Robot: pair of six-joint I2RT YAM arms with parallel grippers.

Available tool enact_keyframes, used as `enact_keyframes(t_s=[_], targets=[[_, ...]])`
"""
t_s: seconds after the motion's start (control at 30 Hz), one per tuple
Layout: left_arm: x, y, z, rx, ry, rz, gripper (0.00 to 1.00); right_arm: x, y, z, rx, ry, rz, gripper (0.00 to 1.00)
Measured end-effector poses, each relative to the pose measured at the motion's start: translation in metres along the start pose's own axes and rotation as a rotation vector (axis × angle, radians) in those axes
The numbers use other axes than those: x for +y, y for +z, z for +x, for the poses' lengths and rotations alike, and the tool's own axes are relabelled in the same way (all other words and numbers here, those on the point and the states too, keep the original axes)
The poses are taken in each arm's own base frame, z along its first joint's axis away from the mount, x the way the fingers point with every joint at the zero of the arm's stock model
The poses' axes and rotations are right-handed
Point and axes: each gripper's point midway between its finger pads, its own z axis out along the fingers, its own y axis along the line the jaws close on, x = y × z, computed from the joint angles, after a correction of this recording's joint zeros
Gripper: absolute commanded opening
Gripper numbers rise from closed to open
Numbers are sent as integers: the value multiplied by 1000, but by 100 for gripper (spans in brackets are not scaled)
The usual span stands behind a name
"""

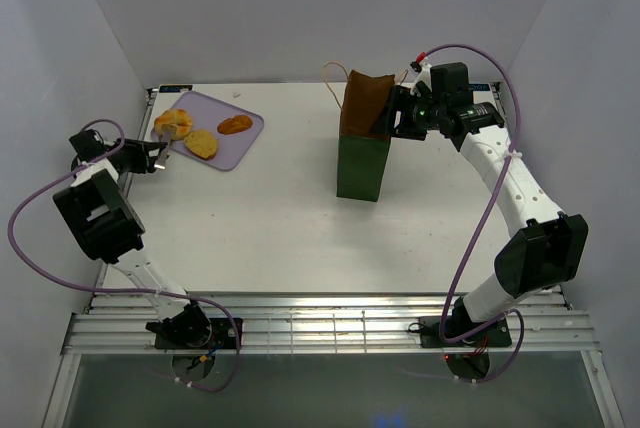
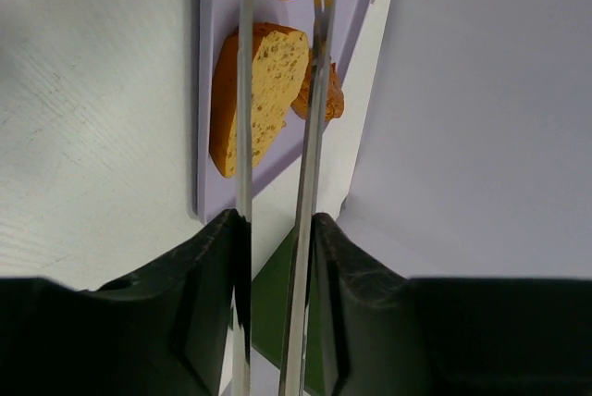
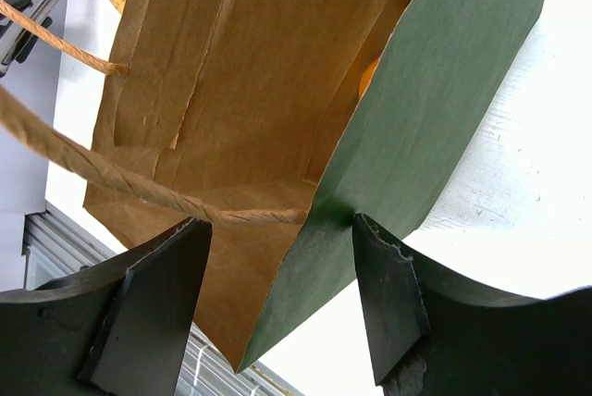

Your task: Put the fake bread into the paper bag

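No readable text, label, brand or number on any surface in view

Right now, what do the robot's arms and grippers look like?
Each arm mixes white tube sections with chunky black joint blocks. A thin purple cable loops loosely along each one. The left gripper holds slim shiny metal tongs in black fingers; the right gripper has thick black wedge-shaped fingers.

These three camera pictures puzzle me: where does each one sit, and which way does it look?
Top view: above and behind, looking down on the white table; both arms show.
Left wrist view: on the left claw, facing the lilac plastic tray of toy bread; its thin tongs show.
Right wrist view: on the right claw, facing the dark green paper bag; black fingers straddle its wall.
All three share the bag.
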Motion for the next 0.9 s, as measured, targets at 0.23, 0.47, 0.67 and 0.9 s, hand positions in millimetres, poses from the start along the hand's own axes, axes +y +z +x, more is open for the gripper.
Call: enact_keyframes(t_s=[0.23,0.47,0.67,0.9], targets=[[1,1,1,6,5,4,24,0,0,0,0,0,0,68],[3,-1,4,7,11,-3,16,0,0,0,0,1,0,68],[-1,-11,8,-14,5,-17,11,0,0,0,0,0,0,68],[-14,-28,11,-48,15,-22,5,0,0,0,0,0,0,68]])
